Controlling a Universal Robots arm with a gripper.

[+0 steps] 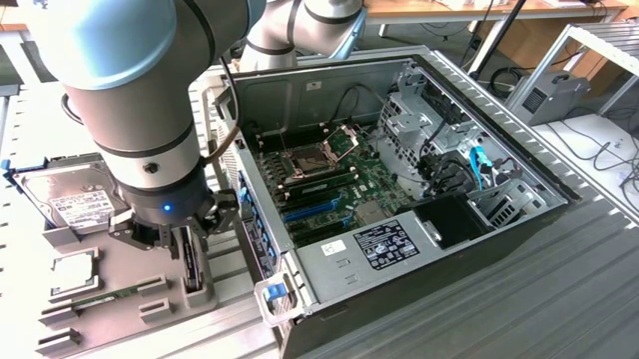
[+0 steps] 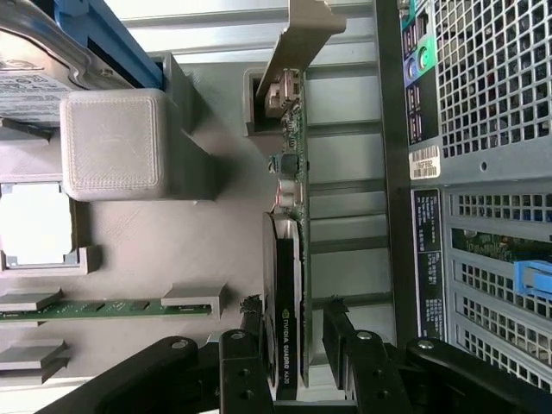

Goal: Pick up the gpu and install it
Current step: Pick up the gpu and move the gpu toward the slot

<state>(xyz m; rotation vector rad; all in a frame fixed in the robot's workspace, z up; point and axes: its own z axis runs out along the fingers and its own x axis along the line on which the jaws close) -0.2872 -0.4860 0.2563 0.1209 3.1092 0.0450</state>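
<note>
This is a robotics lab or workshop set up for computer assembly. An industrial robot arm hangs over a ribbed metal bench carrying an open computer case and a grey fixture with loose parts: a hard drive and the gpu. Wooden desks and trailing cables lie behind.

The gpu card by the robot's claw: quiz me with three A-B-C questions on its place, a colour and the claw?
1. Where is the gpu?
A) standing in the grey holder beside the computer case
B) inside the case
C) on the floor
2. What colour is the case's latch?
A) red
B) blue
C) yellow
3. The gripper is:
A) shut tight
B) lifting the gpu
C) open, fingers either side of the gpu
Answers: A, it stands in the holder; B, the latch is blue; C, gaps show beside the card.
</note>
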